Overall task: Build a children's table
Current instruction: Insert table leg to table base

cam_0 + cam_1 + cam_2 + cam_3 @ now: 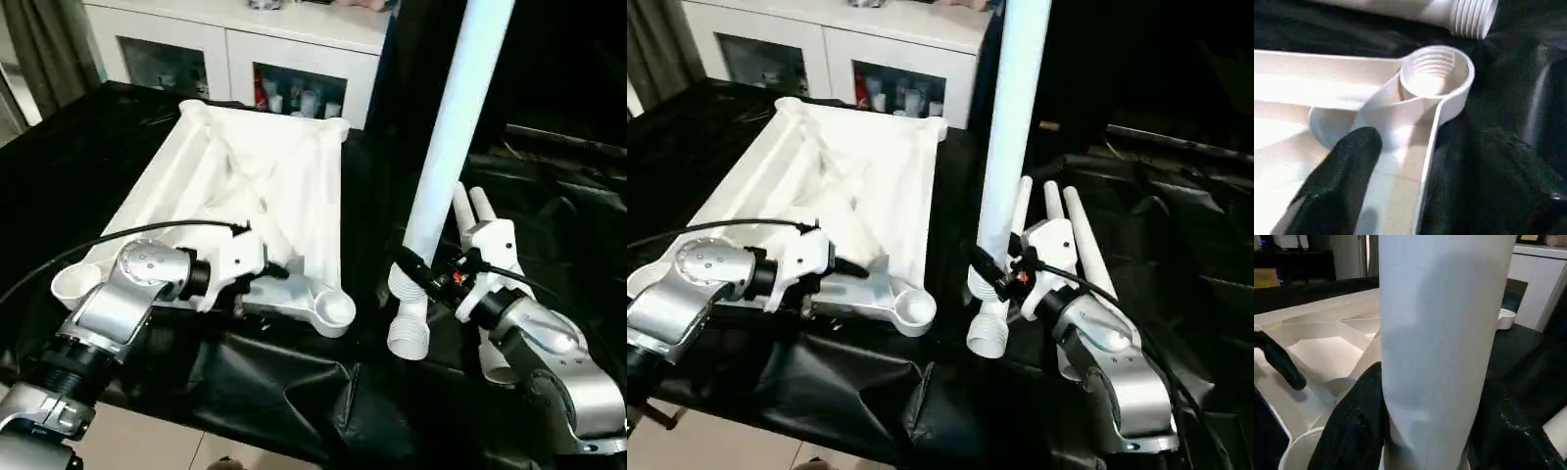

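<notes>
**Leg in hand, near corner socket not yet filled**

The counter [59, 176], draped in black cloth, carries the tabletop [265, 186] lying underside up, ribs showing, with round sockets at its corners. Behind it stands a white cabinet [245, 49] with glass doors.

My right gripper [1004, 272] pinches one leg [446, 147] low on its shaft, jaws closed against both sides of the tube. The leg stands nearly upright, leaning slightly, threaded end [409, 333] downward, just beside the tabletop's near corner and apart from it. More legs [1073, 235] lie on the cloth beyond my right wrist; I cannot count them with certainty.

My left gripper [269, 266] sits at the tabletop's near edge, close to the near corner socket [335, 309]. One finger [1337, 181] lies inside the rim over the ribbing; the jaws appear spread, and I cannot confirm a grip on the rim.

Assessment: the step in hand is bringing the first leg to its socket. The socket's inner thread is visible and empty. The next move calls for carrying the threaded end sideways over that socket, squaring the leg to the opening, lowering it, then turning it in while my left side steadies the tabletop against twisting. Cross-threading is the risk if the leg enters tilted.
</notes>
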Robot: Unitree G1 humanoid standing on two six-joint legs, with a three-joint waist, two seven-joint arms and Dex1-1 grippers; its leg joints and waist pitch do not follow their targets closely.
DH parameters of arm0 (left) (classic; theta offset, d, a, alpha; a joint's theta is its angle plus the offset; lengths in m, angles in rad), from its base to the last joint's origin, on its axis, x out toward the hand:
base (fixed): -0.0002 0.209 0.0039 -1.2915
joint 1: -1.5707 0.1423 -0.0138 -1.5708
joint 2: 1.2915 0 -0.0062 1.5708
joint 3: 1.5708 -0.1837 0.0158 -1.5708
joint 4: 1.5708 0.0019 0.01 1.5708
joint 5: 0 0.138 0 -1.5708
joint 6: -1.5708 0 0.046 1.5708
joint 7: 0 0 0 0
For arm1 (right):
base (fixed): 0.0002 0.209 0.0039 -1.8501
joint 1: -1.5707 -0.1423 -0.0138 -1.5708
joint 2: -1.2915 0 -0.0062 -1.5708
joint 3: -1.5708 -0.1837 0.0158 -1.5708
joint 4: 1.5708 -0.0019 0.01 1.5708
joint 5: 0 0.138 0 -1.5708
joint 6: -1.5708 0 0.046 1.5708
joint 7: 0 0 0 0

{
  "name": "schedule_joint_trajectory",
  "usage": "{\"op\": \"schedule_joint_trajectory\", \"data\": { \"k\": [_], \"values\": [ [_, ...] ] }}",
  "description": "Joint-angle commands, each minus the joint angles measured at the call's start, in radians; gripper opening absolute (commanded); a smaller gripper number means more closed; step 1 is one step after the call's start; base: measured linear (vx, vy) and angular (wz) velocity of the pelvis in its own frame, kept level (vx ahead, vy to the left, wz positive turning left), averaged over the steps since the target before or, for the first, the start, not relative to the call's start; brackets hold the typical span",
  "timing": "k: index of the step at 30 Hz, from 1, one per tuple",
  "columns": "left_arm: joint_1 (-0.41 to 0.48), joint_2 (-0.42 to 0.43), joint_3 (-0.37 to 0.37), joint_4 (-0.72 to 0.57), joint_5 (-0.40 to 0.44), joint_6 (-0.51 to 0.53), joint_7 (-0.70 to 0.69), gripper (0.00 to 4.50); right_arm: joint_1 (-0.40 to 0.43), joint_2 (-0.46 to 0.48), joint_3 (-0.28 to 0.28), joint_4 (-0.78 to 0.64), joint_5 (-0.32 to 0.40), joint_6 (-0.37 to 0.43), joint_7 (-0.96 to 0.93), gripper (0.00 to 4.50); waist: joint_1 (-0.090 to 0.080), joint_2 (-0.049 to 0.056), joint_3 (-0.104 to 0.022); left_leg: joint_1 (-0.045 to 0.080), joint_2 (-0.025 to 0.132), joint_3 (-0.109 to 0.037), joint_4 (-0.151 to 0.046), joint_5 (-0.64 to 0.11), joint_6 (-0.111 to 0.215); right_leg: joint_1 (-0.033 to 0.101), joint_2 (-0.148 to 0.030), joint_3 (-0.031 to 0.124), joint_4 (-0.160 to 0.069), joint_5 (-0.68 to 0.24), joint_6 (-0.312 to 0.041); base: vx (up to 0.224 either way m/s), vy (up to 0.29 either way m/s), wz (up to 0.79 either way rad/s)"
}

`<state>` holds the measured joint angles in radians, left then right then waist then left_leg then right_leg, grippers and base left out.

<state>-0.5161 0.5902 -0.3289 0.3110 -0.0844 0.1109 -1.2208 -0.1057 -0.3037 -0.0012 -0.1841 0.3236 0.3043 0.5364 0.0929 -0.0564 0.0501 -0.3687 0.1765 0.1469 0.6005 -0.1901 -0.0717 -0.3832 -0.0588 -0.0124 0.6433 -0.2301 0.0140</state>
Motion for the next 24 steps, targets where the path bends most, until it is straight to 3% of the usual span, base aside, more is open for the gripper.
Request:
{"op": "schedule_joint_trajectory", "data": {
  "k": [1,2,4,6,7,8,12,15,16,18,24],
  "values": [
    [-0.025,0.000,-0.010,0.015,0.009,-0.022,-0.012,3.33,0.012,0.009,-0.012,-0.026,0.020,0.010,-0.016,1.88,0.004,0.012,-0.055,0.016,0.040,0.001,-0.082,-0.167,-0.017,0.036,-0.068,0.032,-0.071,-0.012,-0.203,0.000,0.000,0.00],
    [-0.031,0.001,-0.014,0.030,0.012,-0.033,-0.018,3.19,0.015,0.026,-0.015,-0.030,0.031,0.015,-0.027,1.88,0.005,0.019,-0.055,0.015,0.040,-0.002,-0.083,-0.174,-0.022,0.036,-0.070,0.031,-0.070,-0.019,-0.204,0.000,0.000,0.00],
    [-0.043,-0.004,-0.018,0.062,0.024,-0.061,-0.016,3.13,0.015,0.052,-0.024,-0.023,0.041,0.012,-0.046,1.88,0.004,0.015,-0.054,0.016,0.041,-0.002,-0.084,-0.184,-0.024,0.035,-0.070,0.031,-0.072,-0.025,-0.205,0.000,0.000,0.00],
    [-0.050,-0.008,-0.021,0.087,0.034,-0.081,-0.021,3.04,0.016,0.066,-0.026,-0.017,0.035,0.003,-0.064,1.88,0.003,0.020,-0.056,0.016,0.040,-0.002,-0.085,-0.191,-0.032,0.036,-0.068,0.031,-0.072,-0.017,-0.204,0.000,0.000,0.00],
    [-0.055,-0.011,-0.024,0.108,0.041,-0.095,-0.029,2.84,0.018,0.079,-0.028,-0.014,0.012,-0.021,-0.093,1.88,0.005,0.037,-0.055,0.018,0.040,-0.004,-0.085,-0.195,-0.042,0.032,-0.068,0.031,-0.073,-0.009,-0.204,0.000,0.000,0.00],
    [-0.058,-0.013,-0.024,0.118,0.042,-0.100,-0.035,2.77,0.021,0.084,-0.029,-0.012,-0.003,-0.035,-0.109,1.88,0.004,0.028,-0.057,0.016,0.039,-0.003,-0.084,-0.192,-0.047,0.037,-0.068,0.031,-0.069,0.009,-0.207,0.000,0.000,0.00],
    [-0.063,-0.020,-0.031,0.154,0.053,-0.118,-0.038,2.43,0.038,0.110,-0.048,-0.009,0.001,-0.066,-0.130,1.88,0.006,0.033,-0.056,0.016,0.039,-0.003,-0.085,-0.193,-0.046,0.037,-0.070,0.032,-0.069,0.008,-0.206,0.000,0.000,0.00],
    [-0.058,-0.021,-0.034,0.148,0.051,-0.110,-0.041,2.25,0.045,0.115,-0.054,-0.016,0.015,-0.059,-0.130,1.88,0.007,0.034,-0.055,0.016,0.041,-0.003,-0.086,-0.192,-0.040,0.037,-0.070,0.032,-0.069,0.012,-0.214,0.000,0.000,0.00],
    [-0.060,-0.028,-0.036,0.164,0.055,-0.115,-0.048,2.14,0.043,0.128,-0.065,-0.021,0.037,-0.048,-0.142,1.88,0.006,0.030,-0.054,0.016,0.041,-0.002,-0.086,-0.197,-0.038,0.037,-0.070,0.032,-0.070,0.005,-0.215,0.000,0.000,0.00],
    [-0.062,-0.036,-0.036,0.180,0.060,-0.118,-0.053,1.94,0.042,0.137,-0.075,-0.023,0.049,-0.043,-0.152,1.88,0.006,0.033,-0.053,0.017,0.041,-0.002,-0.088,-0.210,-0.038,0.035,-0.071,0.033,-0.072,-0.025,-0.213,0.000,0.000,0.00],
    [-0.072,-0.051,-0.033,0.207,0.059,-0.126,-0.053,1.53,0.045,0.139,-0.074,-0.023,0.040,-0.050,-0.152,1.88,0.005,0.035,-0.053,0.016,0.042,-0.003,-0.087,-0.202,-0.039,0.035,-0.071,0.033,-0.071,-0.004,-0.213,0.000,0.000,0.00]
  ]
}}
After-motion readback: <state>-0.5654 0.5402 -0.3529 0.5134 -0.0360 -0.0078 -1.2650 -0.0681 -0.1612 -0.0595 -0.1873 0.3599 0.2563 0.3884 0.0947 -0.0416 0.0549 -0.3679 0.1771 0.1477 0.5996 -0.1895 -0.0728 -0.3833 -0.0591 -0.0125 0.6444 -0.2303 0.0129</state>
